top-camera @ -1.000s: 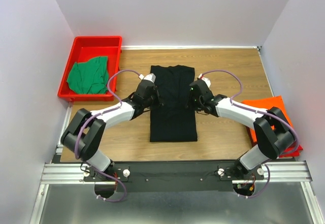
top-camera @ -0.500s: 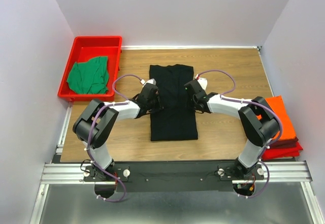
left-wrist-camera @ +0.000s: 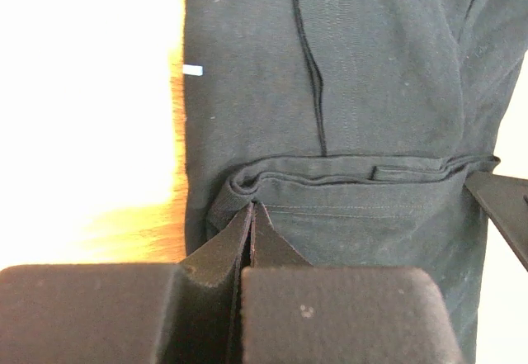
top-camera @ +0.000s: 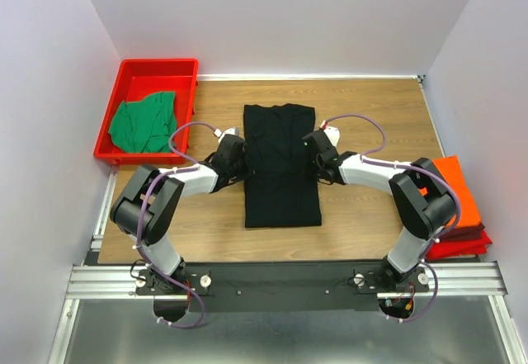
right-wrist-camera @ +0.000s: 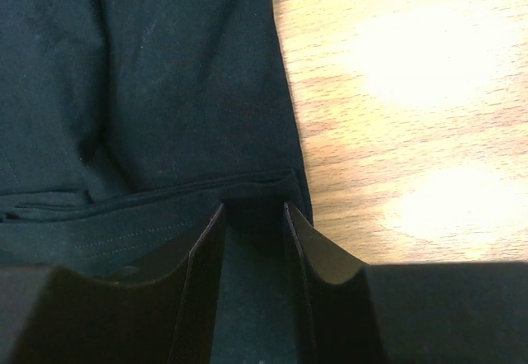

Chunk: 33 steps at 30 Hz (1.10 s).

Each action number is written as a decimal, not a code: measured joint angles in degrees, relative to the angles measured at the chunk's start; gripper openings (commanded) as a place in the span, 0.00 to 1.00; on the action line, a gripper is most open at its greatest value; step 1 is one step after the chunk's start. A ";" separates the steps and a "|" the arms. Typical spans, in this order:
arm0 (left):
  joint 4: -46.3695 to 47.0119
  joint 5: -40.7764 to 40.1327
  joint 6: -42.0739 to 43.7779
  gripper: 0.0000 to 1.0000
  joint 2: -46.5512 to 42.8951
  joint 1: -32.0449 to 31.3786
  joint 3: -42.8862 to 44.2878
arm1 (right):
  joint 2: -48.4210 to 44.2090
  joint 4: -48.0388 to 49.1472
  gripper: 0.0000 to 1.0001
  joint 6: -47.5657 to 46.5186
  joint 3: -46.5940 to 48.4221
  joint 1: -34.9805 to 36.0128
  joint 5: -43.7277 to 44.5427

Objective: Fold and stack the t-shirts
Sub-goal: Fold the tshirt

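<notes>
Black t-shirt (top-camera: 281, 166), soft rect. fold: L claw (left-wrist-camera: 252, 209) pinches hem ridge, R claw (right-wrist-camera: 254, 207) open astride it.

the right arm (top-camera: 419, 203) hides part of the orange t-shirt (top-camera: 460, 192), and glare whitens the table (left-wrist-camera: 91, 116).
</notes>
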 measured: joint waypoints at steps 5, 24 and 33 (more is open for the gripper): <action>0.02 0.09 0.63 0.03 0.00 0.20 -0.07 | -0.87 -0.13 0.42 0.00 -0.66 -0.39 -0.76; -3.04 7.80 4.02 0.29 -20.20 0.50 -7.41 | -23.80 -6.58 0.59 -0.42 -8.83 -3.93 -18.62; -12.37 7.98 -0.39 0.29 -28.41 -6.29 -18.62 | -27.82 -10.01 0.38 2.60 -20.09 1.79 -27.47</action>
